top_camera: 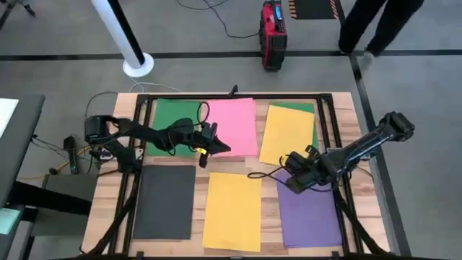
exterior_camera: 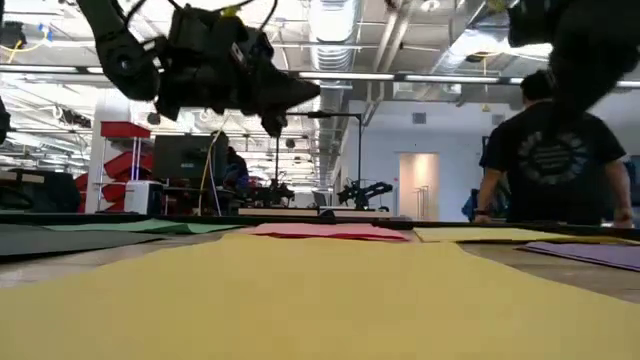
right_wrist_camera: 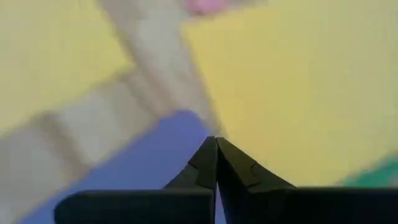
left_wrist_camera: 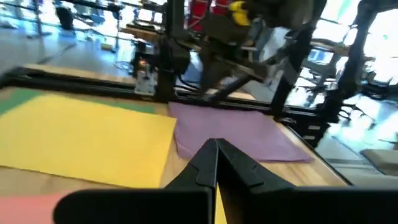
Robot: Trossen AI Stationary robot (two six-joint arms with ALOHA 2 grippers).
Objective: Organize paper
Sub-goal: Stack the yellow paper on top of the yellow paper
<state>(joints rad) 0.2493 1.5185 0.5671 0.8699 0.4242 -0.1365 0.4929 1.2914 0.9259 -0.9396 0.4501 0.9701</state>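
You had the paper laid flat on the wooden surface (top_camera: 346, 108) in two rows, each sheet with its long axis running from the far edge toward the near edge. Far row: green sheet (top_camera: 172, 115), pink sheet (top_camera: 234, 124), and a yellow sheet (top_camera: 287, 136) lying on a second green one, tilted a little off square. Near row: dark grey sheet (top_camera: 164, 201), another yellow sheet (top_camera: 232, 211), purple sheet (top_camera: 310, 213).

Your left gripper (top_camera: 214, 148) hung above the surface at the pink sheet's near left corner, jaws pressed together, holding nothing. Your right gripper (top_camera: 287, 163) sat over the gap between the tilted yellow sheet and the purple one, jaws likewise pressed together and empty.
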